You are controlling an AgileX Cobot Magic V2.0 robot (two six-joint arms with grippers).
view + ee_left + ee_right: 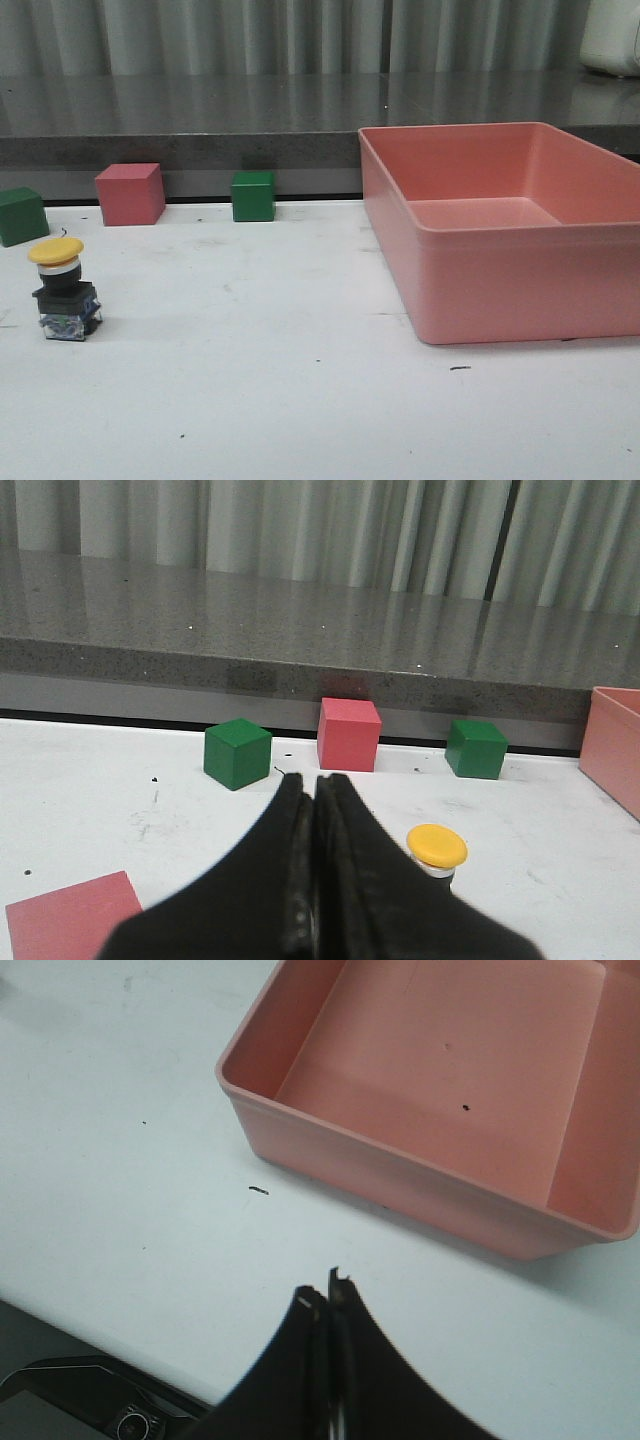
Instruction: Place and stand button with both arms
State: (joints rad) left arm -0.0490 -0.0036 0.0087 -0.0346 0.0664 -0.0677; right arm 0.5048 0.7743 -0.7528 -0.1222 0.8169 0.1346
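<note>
White tabletop point(300, 400), matte, scuffed, with small dark specks and one short dark mark near the bin's front corner. Behind it a dark grey speckled ledge point(200, 120) runs the full width, with pale pleated curtains point(250, 35) above it. A whitish object sits at the far right on the ledge, only partly in frame.

No brand, label or readable writing on anything in view.

The button point(64, 288) stands upright on the table at the robot's left side, well apart from the pink bin point(520, 280). Long axis is vertical: yellow mushroom cap on top, black collar under it, blocky dark base with bluish-clear parts resting on the table. Cap looks slightly tilted in the front view. In the left wrist view only the cap point(437, 845) and a bit of collar show; the rest is hidden behind the fingers.

Along the back edge sit a green cube point(21, 215), a pink cube point(130, 193) and a second green cube point(252, 196), spaced apart. The bin is open-topped and shows nothing inside but a tiny dark speck on the floor. A flat pink patch point(70, 915) lies on the table, seen only in the left wrist view.

Left gripper point(312, 780): fingers pressed together, nothing between them, well above the table with the button ahead and below, not touching it. Right gripper point(327, 1295): fingers also closed with nothing held, over bare table near the bin's front wall. Neither arm shows in the front view.
</note>
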